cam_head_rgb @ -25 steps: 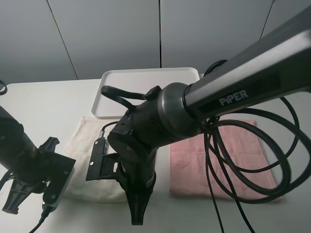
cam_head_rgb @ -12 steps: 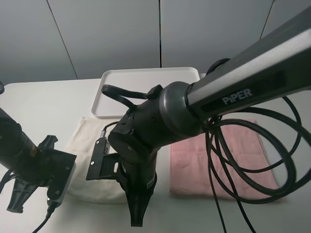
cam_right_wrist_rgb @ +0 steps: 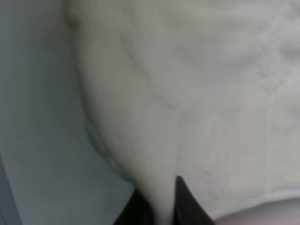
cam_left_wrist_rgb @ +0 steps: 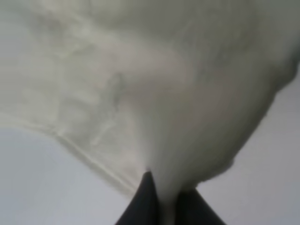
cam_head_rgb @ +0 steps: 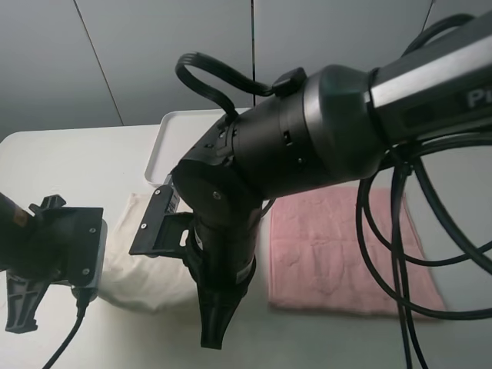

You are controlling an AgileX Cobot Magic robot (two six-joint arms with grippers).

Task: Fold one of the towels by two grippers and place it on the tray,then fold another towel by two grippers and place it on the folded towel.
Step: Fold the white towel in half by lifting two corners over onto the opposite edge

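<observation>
1. We see the left end effector (cam_left_wrist_rgb: 166, 204) pinched shut on a thin fold of the cream towel (cam_head_rgb: 142, 269). The right end effector (cam_right_wrist_rgb: 161, 206) is clamped on another fold of the same cloth.
2. The towel sits bunched in the lower left of the high view. Its near side looks puffed up off the tabletop (cam_head_rgb: 69, 161).
3. Each grip takes only a little terry between the fingertips. We judge that if the arms pull apart or travel unevenly, one corner could slip free and the fold would land crooked.
4. The cloth is slack between the two grips. Carried over like this, it could crease or double under itself and not lie flat.
5. The white tray (cam_head_rgb: 165, 146) lies at upper centre, close behind the towel and largely hidden by the right arm. A trailing edge could catch its rim or push it away.
6. The pink towel (cam_head_rgb: 338, 246) lies flat at lower right, just beside the cream one. The right arm's cables (cam_head_rgb: 400, 246) loop in front of it, and a swing could drag and rumple it.
</observation>
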